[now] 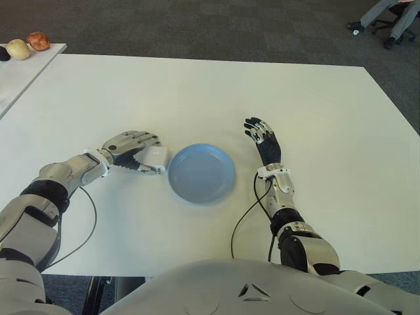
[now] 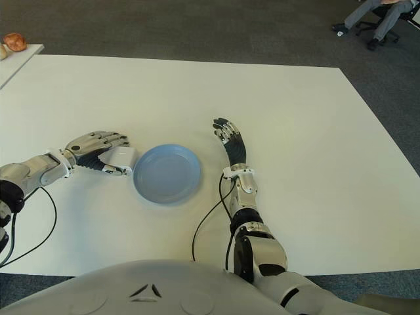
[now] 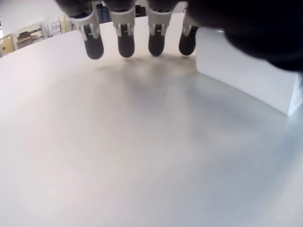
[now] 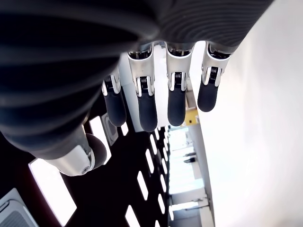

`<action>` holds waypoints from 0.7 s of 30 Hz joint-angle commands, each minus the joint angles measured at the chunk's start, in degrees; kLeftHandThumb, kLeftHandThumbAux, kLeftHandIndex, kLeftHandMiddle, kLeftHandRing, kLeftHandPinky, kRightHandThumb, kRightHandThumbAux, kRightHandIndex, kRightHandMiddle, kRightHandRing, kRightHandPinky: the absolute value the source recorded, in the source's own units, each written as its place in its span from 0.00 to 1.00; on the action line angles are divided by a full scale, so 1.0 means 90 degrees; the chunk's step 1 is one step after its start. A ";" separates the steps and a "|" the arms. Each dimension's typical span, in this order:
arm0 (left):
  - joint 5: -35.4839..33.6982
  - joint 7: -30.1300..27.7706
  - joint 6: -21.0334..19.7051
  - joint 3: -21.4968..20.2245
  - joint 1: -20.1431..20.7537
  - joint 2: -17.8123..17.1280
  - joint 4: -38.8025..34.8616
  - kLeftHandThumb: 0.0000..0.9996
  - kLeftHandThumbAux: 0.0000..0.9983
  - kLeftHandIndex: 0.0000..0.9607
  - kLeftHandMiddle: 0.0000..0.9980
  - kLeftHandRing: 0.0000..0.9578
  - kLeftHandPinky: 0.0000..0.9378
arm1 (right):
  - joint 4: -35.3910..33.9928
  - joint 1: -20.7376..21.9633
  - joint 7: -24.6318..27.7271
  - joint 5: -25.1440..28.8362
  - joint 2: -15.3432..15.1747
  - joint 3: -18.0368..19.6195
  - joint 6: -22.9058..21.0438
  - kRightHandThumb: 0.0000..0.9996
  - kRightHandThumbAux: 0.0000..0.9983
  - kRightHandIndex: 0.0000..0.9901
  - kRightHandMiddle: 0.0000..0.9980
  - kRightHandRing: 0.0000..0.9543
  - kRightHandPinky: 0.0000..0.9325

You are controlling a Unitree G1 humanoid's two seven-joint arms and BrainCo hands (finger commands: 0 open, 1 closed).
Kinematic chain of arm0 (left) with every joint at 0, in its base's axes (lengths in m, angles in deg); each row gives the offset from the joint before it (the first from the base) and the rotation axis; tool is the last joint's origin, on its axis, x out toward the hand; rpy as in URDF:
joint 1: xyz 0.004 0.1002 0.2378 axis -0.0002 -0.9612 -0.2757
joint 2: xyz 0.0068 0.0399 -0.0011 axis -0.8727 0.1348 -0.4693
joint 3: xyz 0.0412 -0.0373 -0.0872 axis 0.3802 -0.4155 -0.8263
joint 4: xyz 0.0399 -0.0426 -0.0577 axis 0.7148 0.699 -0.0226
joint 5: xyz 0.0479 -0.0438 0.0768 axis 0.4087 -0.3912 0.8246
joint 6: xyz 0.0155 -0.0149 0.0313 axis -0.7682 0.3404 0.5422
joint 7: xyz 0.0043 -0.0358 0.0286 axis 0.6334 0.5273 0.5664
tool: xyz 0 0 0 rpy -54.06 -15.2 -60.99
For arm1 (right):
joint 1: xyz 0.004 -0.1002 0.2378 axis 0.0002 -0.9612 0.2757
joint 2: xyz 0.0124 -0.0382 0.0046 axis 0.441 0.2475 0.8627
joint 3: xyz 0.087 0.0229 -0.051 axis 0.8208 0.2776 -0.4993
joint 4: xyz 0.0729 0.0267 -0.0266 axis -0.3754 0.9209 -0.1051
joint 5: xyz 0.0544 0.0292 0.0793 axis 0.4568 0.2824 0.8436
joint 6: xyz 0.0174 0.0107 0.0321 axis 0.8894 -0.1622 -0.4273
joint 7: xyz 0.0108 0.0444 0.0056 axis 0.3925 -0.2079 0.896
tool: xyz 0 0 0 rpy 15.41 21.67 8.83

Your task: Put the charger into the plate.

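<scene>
The white block-shaped charger sits at the left rim of the blue plate, close to the table. My left hand is open at it, fingers over its top and thumb below. In the left wrist view the charger shows as a white box beside the fingertips. The plate holds nothing. My right hand shows to the right of the plate, fingers stretched out and holding nothing.
A second table at the far left carries a yellowish fruit and a reddish one. A seated person's legs show at the far right corner. Black cables trail from both wrists toward the table's near edge.
</scene>
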 commanded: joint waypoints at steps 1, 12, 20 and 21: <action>0.0083 -0.0022 -0.0016 0.0122 -0.0194 0.0091 0.0096 0.31 0.19 0.00 0.00 0.00 0.00 | 0.0297 -0.0494 -0.0063 0.0028 -0.0020 0.0031 -0.0326 0.03 0.62 0.23 0.26 0.22 0.22; 0.0144 0.0220 -0.0083 0.0152 -0.0226 0.0103 0.0131 0.30 0.19 0.00 0.00 0.00 0.00 | 0.0294 -0.0486 -0.0119 -0.0002 -0.0034 0.0011 -0.0381 0.01 0.62 0.21 0.26 0.23 0.22; 0.0179 0.0638 -0.0148 0.0142 -0.0246 0.0149 0.0183 0.46 0.30 0.26 0.43 0.43 0.40 | 0.0288 -0.0478 -0.0173 -0.0024 -0.0043 -0.0011 -0.0434 0.00 0.61 0.20 0.28 0.24 0.21; 0.0183 0.0713 -0.0168 0.0138 -0.0249 0.0161 0.0194 0.48 0.31 0.29 0.47 0.47 0.44 | 0.0287 -0.0478 -0.0178 -0.0025 -0.0044 -0.0013 -0.0438 0.00 0.61 0.20 0.28 0.24 0.21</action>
